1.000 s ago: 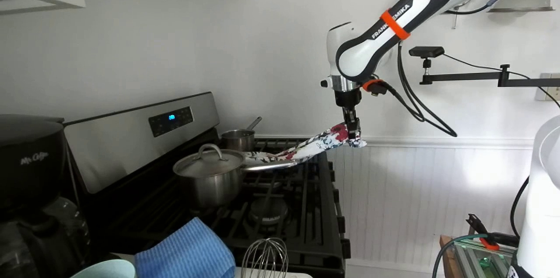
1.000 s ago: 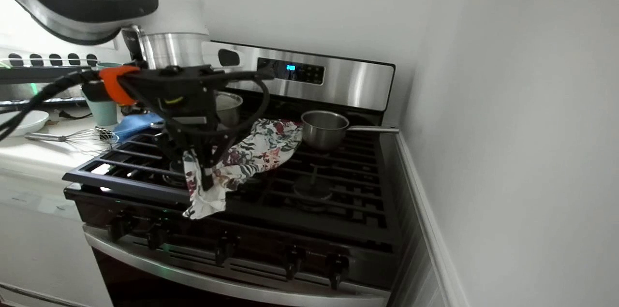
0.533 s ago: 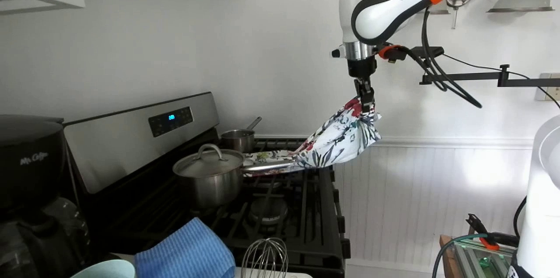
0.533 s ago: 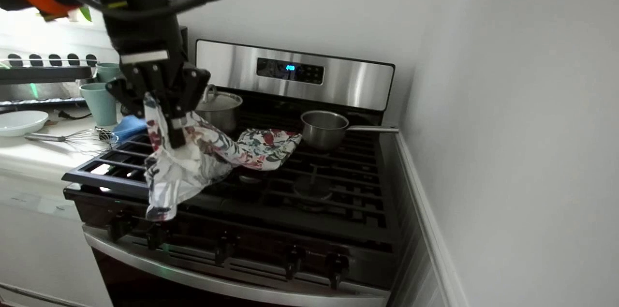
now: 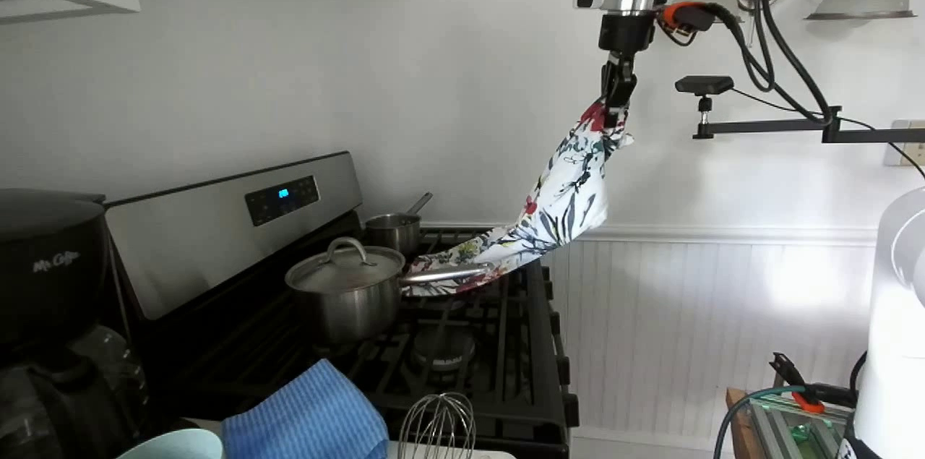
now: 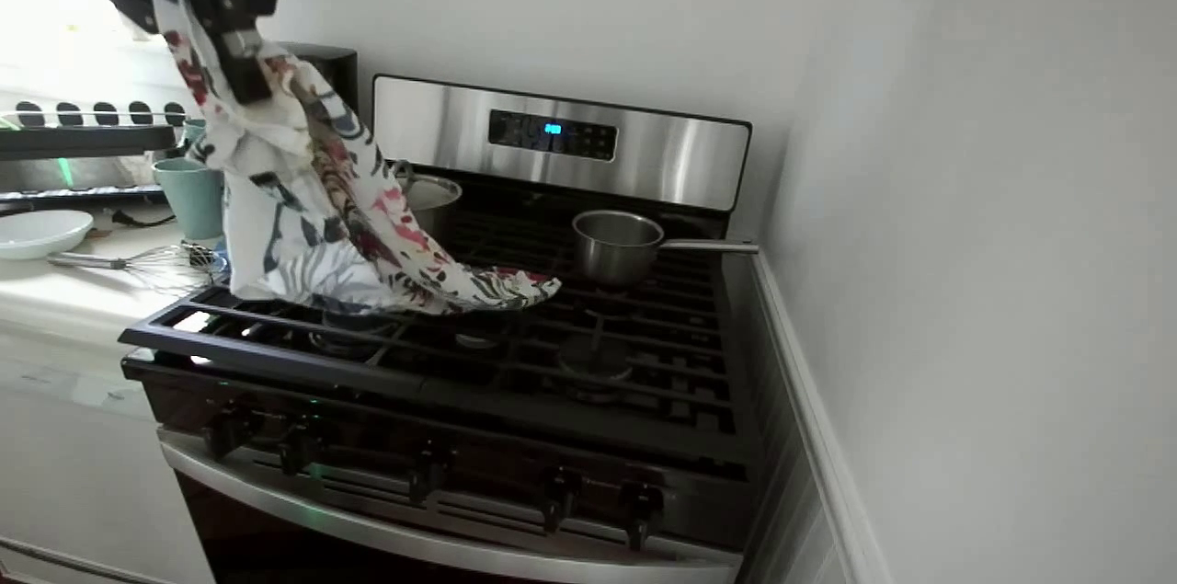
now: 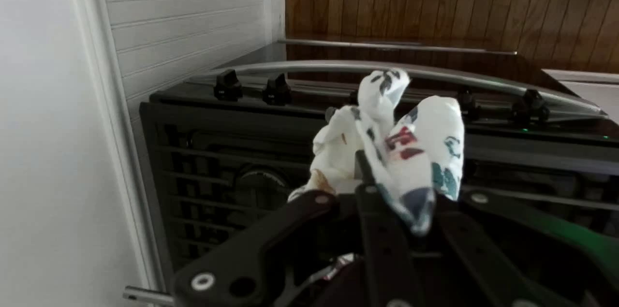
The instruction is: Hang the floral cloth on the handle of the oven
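Gripper (image 5: 616, 110) pinches the upper end of the floral cloth (image 5: 567, 202), higher than the oven (image 6: 552, 437). Cloth slants down, lower end at the dark grates (image 6: 515, 340); contact there unclear. Oven handle (image 6: 441, 549) runs below, well apart from cloth. Back-panel display (image 6: 552, 135) glows blue, characters too small to read. Farther out, coffee maker (image 5: 43, 300) lettered "Mr. Coffee".

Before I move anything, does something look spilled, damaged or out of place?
No spill or damage shows. Only the floral cloth looks odd: bunched in the jaws, its tail hangs low over the oven's grates, where fabric hardly belongs.
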